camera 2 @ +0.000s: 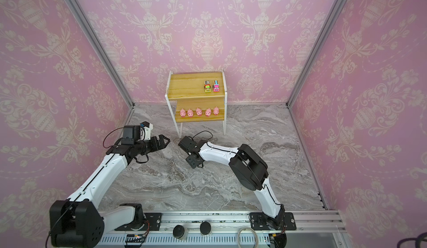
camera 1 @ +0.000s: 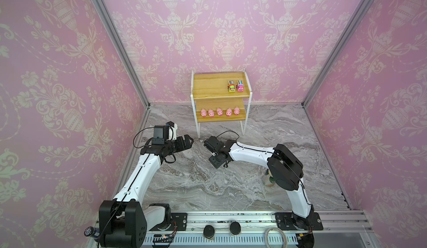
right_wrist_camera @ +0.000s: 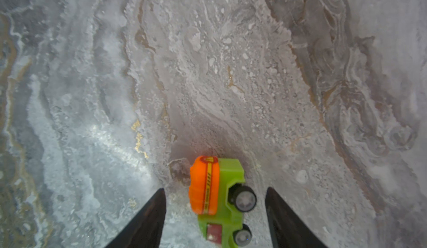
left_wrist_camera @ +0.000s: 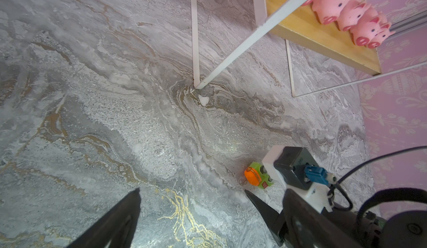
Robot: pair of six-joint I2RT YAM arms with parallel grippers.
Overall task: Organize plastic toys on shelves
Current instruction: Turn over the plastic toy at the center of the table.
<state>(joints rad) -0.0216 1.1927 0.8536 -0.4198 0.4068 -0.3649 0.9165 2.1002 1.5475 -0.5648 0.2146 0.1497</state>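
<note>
Only wrist views show the orange-green truck (right_wrist_camera: 215, 196) between parted right jaws.

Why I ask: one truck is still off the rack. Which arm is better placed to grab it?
Right. The right hand, open, straddles the truck, which lies on its side on the table. The left hand is open too, but the truck sits outside its fingers.

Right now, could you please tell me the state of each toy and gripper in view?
Pigs: five in a row on the lower shelf.
Yellow-green truck: upright on the top shelf.
Pink truck: upright beside it.
Orange truck: on the table, seemingly on its side.
Right gripper: open, straddling orange truck.
Left gripper: open, empty.
</note>
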